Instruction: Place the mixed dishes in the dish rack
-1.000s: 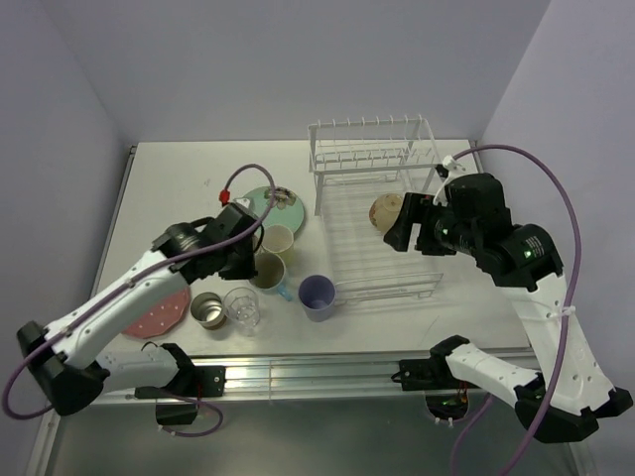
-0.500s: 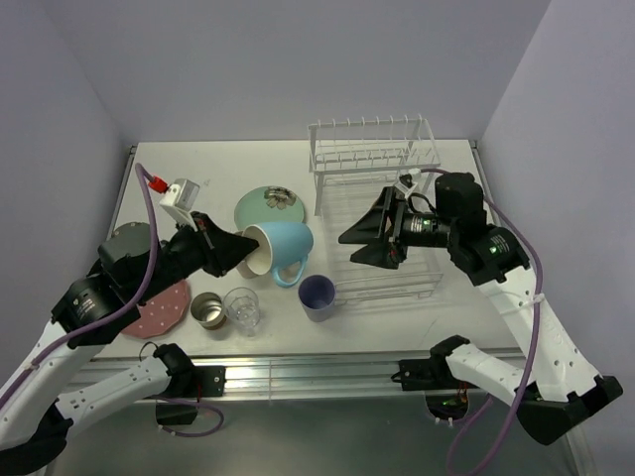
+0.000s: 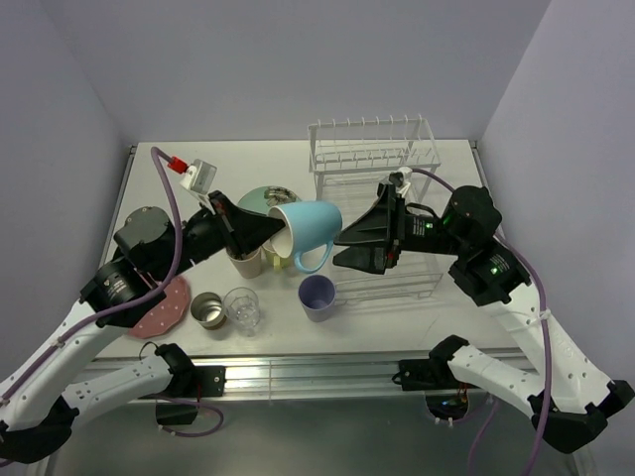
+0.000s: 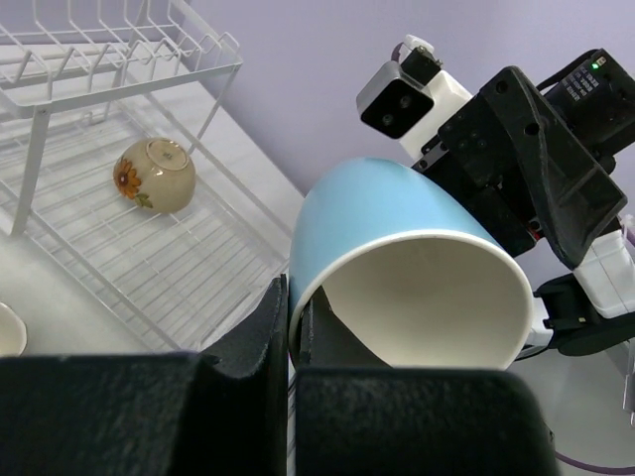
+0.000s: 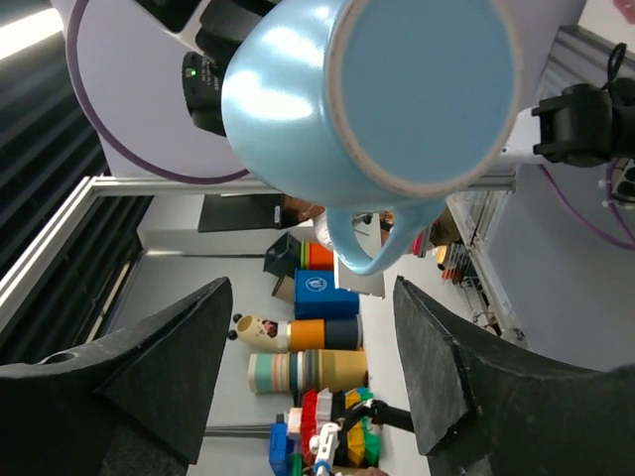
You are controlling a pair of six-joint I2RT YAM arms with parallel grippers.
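My left gripper (image 3: 272,231) (image 4: 294,299) is shut on the rim of a blue cup (image 3: 310,229) (image 4: 399,230). It holds the cup on its side in the air, handle down. My right gripper (image 3: 346,245) (image 5: 313,342) is open and points left at the cup's base (image 5: 422,89), with nothing between its fingers. The white wire dish rack (image 3: 375,164) (image 4: 119,79) holds a white flowered bowl (image 4: 154,176) in its lower basket. On the table lie a lavender cup (image 3: 317,295), clear glass (image 3: 241,306), steel cup (image 3: 207,309), pink plate (image 3: 164,306), mint-green plate (image 3: 258,201) and tan cup (image 3: 245,264).
A yellow cup (image 3: 274,261) stands beside the tan one, under the raised blue cup. The two arms meet above the table just left of the rack. Walls close the table in at the back and both sides.
My left arm has carried the blue cup up and to the right, toward the right gripper. The right gripper has swung round from the rack toward the cup, its jaws a little narrower.
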